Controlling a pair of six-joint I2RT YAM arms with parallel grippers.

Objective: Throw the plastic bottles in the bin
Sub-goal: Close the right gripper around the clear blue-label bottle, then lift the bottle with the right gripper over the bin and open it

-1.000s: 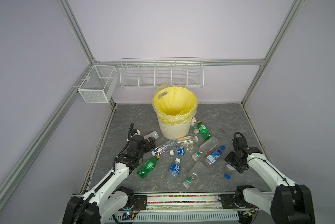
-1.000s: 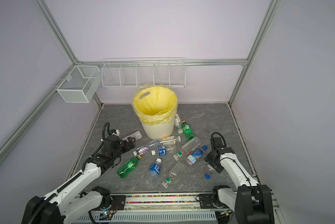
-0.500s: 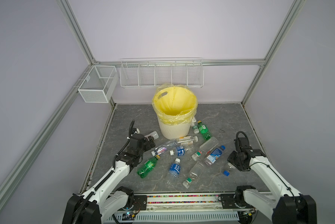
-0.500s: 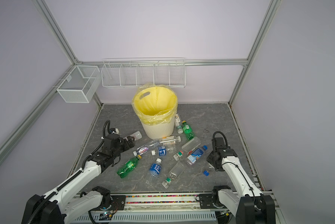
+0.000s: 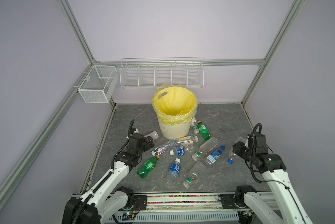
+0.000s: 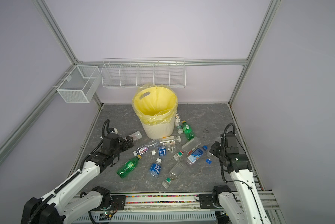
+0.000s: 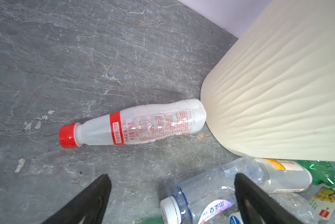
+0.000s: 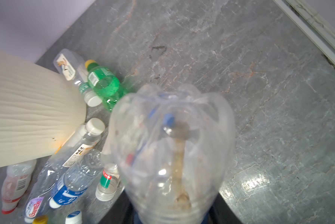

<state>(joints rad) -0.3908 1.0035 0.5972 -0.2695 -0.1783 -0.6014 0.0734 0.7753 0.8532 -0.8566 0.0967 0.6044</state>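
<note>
Several plastic bottles lie scattered on the grey floor in front of the bin (image 5: 174, 114), a cream ribbed bucket with a yellow bag, seen in both top views (image 6: 155, 112). My right gripper (image 5: 237, 149) is shut on a clear bottle (image 8: 172, 145) with a blue cap (image 5: 229, 160); the bottle hangs cap-down, off the floor, at the right. My left gripper (image 7: 171, 176) is open just above the floor. A clear purple-labelled bottle (image 7: 207, 195) lies below and beside its right finger, untouched. Beyond it a white red-capped bottle (image 7: 139, 124) rests against the bin wall (image 7: 279, 87).
A green bottle (image 5: 147, 166) and a blue-labelled bottle (image 5: 174, 168) lie near the front. More bottles crowd the bin's right side, among them another green one (image 8: 104, 85). White wire baskets (image 5: 161, 75) hang on the back and left walls.
My right gripper has shut on the clear blue-capped bottle and raised it from the floor, drawing back a little. My left gripper has edged slightly toward the bin, still open.
</note>
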